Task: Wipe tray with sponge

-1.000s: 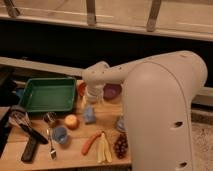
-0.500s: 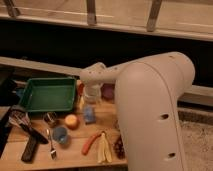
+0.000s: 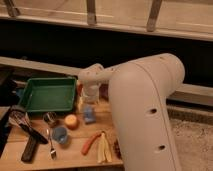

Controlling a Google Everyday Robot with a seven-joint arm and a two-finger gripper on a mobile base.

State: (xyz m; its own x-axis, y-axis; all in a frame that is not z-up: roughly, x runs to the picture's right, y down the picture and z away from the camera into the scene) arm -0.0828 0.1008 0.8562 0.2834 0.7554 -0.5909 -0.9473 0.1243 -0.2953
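Arm (image 3: 145,95) reaching left, gripper (image 3: 88,101) hanging low

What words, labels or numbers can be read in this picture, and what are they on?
None can be read: the green tray, the blue sponge, the white arm and the utensils show no legible writing.
The gripper, over the sponge just right of the tray, bears none either.

No legible text anywhere, not even on the gripper (image 3: 88,101) beside the tray (image 3: 45,95)

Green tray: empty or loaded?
Empty: the rectangular green plastic tray shows only bare floor. The end effector hangs beside it, outside the rim.
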